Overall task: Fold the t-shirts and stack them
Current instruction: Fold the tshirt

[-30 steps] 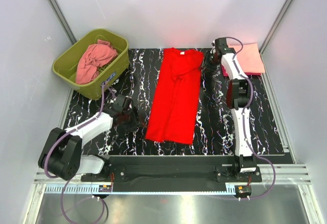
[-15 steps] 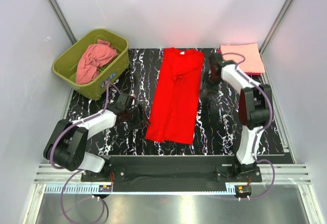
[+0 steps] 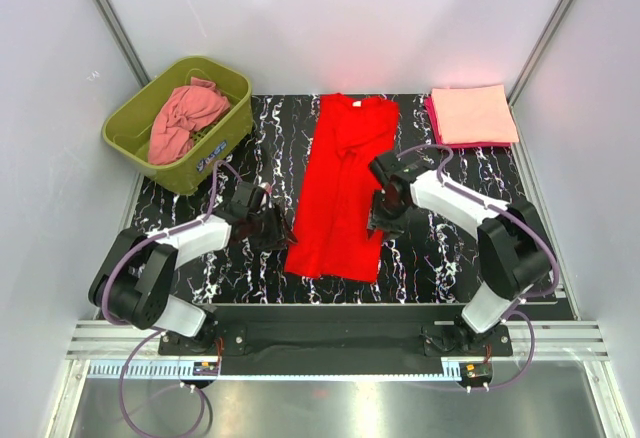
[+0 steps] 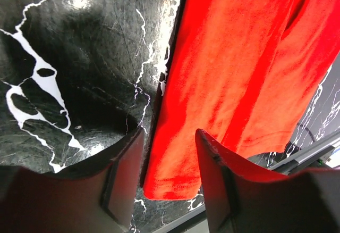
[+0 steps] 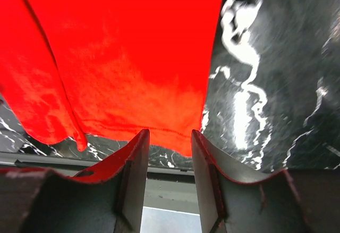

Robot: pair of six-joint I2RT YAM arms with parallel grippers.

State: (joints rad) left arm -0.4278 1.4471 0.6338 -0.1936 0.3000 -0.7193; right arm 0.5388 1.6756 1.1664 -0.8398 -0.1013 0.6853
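Two pincers: left gripper (image 4: 169, 137) and right gripper (image 5: 170, 134), dark moulded fingers, both moderately spread, nothing clamped.
Between left fingers: near-left hem corner of the red t-shirt (image 3: 345, 183); contact with cloth unclear.
Between right fingers: its near-right hem edge; contact likewise unclear.
Red cloth: soft, matt, a long flat strip.
Beneath: table (image 3: 430, 258), glossy black, white veins.
Far beyond right pincer: pale peach t-shirt (image 3: 472, 113), folded square; magenta t-shirt (image 3: 432, 123) underneath, only an edge showing.
Far beyond left pincer: olive tub (image 3: 120, 130); salmon-pink t-shirt (image 3: 185, 118) crumpled inside, partly hidden.
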